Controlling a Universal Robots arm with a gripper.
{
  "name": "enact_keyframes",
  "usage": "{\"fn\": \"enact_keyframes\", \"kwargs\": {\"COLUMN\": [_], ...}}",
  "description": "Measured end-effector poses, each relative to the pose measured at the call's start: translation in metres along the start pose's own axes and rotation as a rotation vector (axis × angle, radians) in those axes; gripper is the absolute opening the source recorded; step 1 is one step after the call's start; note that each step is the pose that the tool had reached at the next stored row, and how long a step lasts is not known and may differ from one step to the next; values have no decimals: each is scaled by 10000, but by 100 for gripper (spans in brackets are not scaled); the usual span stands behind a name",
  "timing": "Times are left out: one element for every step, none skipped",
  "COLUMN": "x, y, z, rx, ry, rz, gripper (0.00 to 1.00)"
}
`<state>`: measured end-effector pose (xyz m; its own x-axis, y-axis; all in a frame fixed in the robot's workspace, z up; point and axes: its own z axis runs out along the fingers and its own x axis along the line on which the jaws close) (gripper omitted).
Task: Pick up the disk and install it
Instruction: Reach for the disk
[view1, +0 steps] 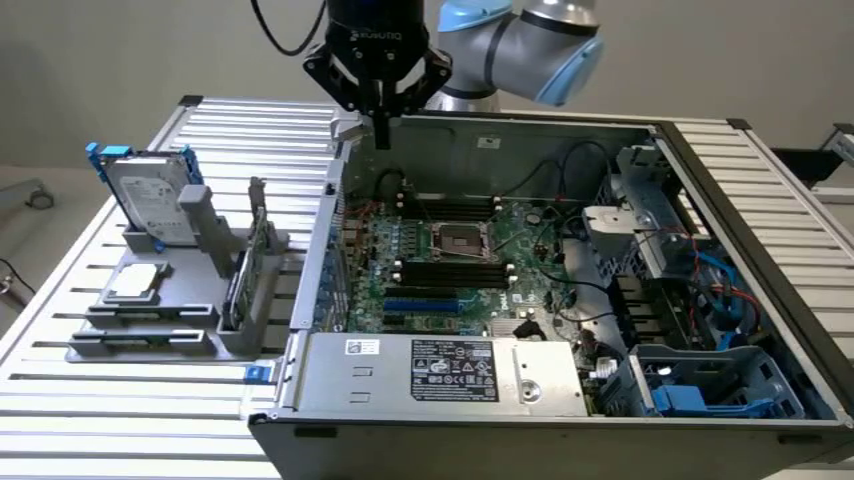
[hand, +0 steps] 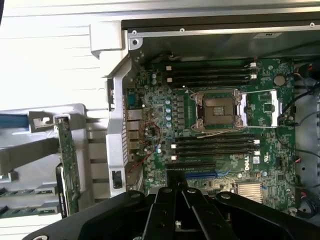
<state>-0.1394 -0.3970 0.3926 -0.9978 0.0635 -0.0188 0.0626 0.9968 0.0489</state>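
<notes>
A: State of the gripper fingers?
B: Pressed fully together, nothing held. Hovering over the back rim of the open computer case.
A: Location of the disk?
B: Well apart from the fingertips, lower, toward the exterior view's left. Upright in the grey rack outside the case, untouched.
A: Nearest to the fingertips?
B: Case wall, motherboard just past it.

The disk stands upright in the rack on the desk, at the exterior view's left of the computer case; the pincer hangs over its far wall.
</notes>
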Motion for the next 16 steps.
{"fn": "enact_keyframes", "kwargs": {"x": [45, 90, 136, 181, 227, 273, 318, 366, 412, 459, 504, 549, 594, 641, 687, 734], "y": [1, 2, 4, 8, 13, 19, 25, 32, 39, 46, 52, 58, 65, 71, 78, 88], "z": [0, 0, -1, 0, 0, 2, 4, 6, 7, 9, 11, 12, 15, 18, 22, 27], "rx": [-2, -3, -3, -4, -4, -4, -4, -4, -3, -4, -4, -3, -4, -4, -4, -3], "ry": [1, 1, 2, 2, 3, 3, 3, 3, 3, 3, 2, 3, 3, 3, 3, 3], "rz": [0, 1, 0, 0, 1, 1, 0, 1, 1, 0, 0, 1, 0, 0, 0, 1], "gripper": [11, 11, 11, 11, 11, 11, 11, 11, 11, 11, 11, 11, 11, 11, 11, 11]}}
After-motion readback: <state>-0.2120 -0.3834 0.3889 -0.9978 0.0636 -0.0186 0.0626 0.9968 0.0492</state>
